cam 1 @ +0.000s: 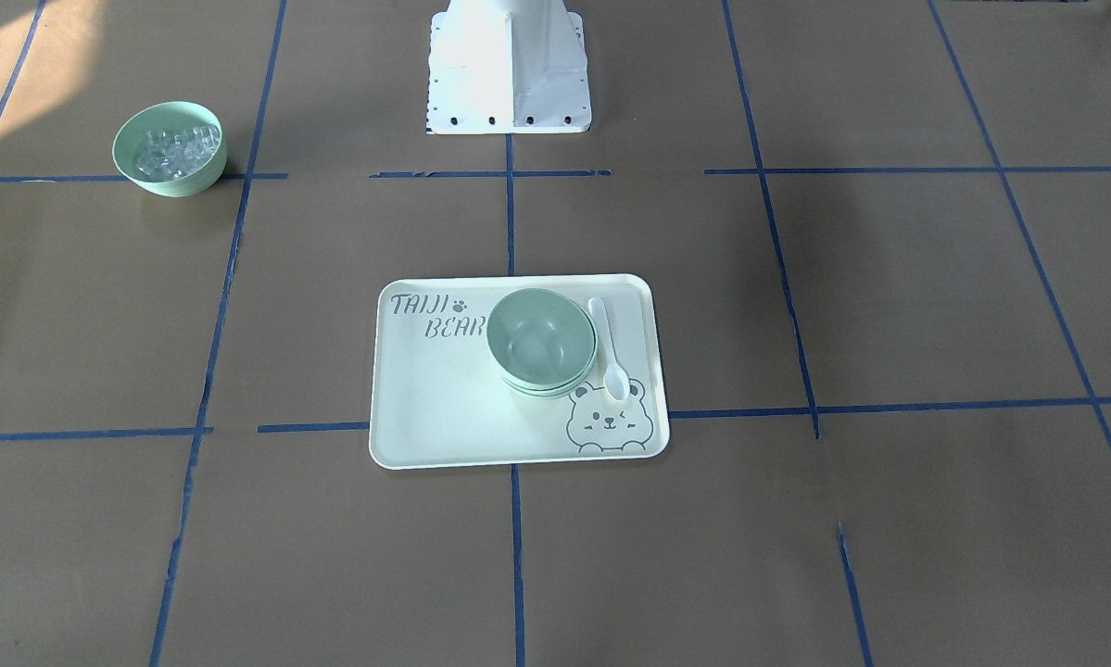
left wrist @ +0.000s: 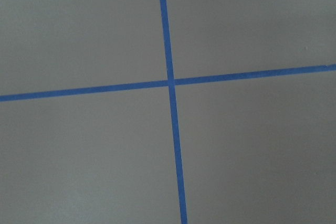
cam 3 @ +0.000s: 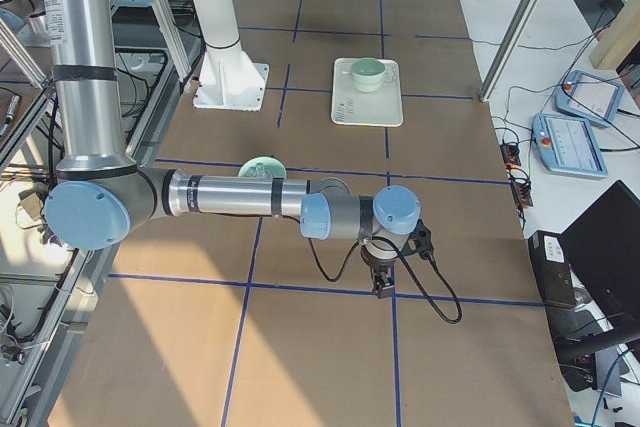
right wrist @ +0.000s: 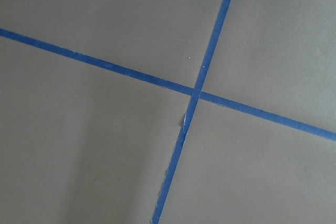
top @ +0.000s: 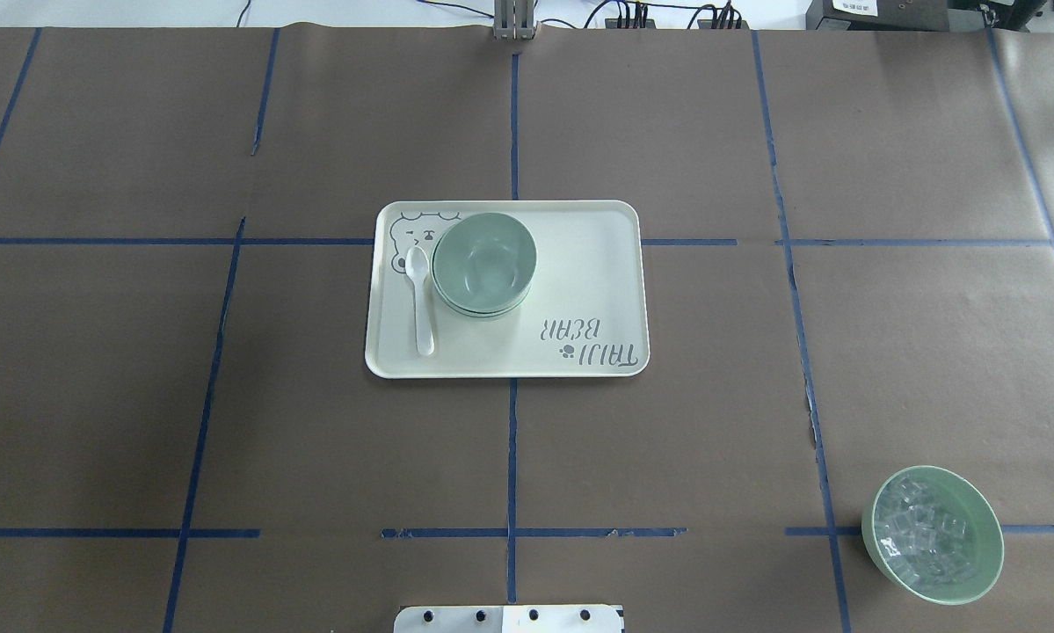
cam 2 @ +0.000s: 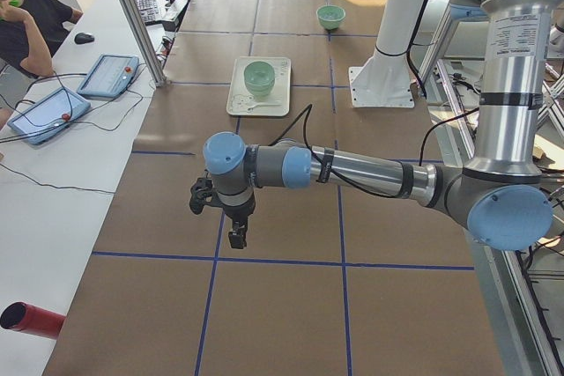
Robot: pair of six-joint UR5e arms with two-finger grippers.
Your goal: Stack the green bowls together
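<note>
Green bowls [cam 1: 541, 338] nested on tray [cam 1: 444, 408], far from both jaws, openness indiscernible.

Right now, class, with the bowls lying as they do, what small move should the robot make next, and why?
Probably none on the bowls: just keep both arms clear. The green bowls already sit nested in one stack on the tray, beside the spoon, and the left arm and right arm hang far from it. The bowl holding clear cubes stands apart and seems best left alone.
</note>
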